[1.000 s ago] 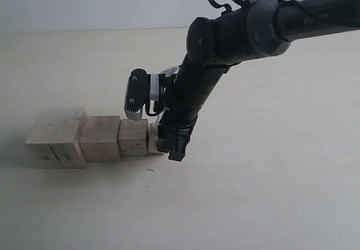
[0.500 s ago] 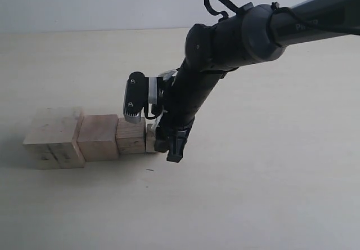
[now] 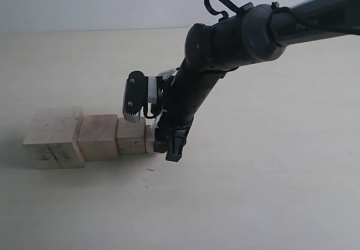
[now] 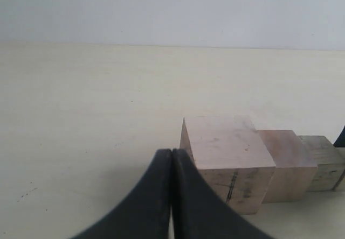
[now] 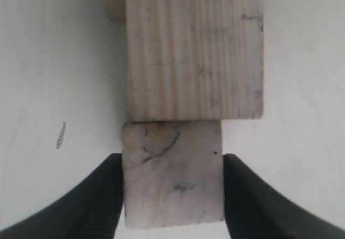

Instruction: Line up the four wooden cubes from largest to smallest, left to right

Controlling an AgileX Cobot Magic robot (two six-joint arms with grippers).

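Observation:
Four pale wooden cubes stand in a row touching each other: the largest cube [image 3: 53,137] on the left, then the second cube [image 3: 98,137], the third cube [image 3: 131,136] and the smallest cube [image 3: 149,139], which my right arm mostly hides. My right gripper [image 3: 170,147] points down, opening around the smallest cube [image 5: 172,169]; its fingers [image 5: 102,196] flank both sides. That cube abuts the third cube [image 5: 194,50]. My left gripper [image 4: 171,154] is shut and empty, near the largest cube [image 4: 226,150]; the second cube [image 4: 288,161] and third cube [image 4: 323,161] lie beyond.
The cubes rest on a pale wooden tabletop [image 3: 253,193] with a white wall behind it. A small dark mark [image 3: 149,170] lies on the table just in front of the row. My left arm does not show in the exterior view.
My right gripper has moved slightly left with the smallest cube, and the whole row has shifted a little left. Over the last half second almost nothing moved.

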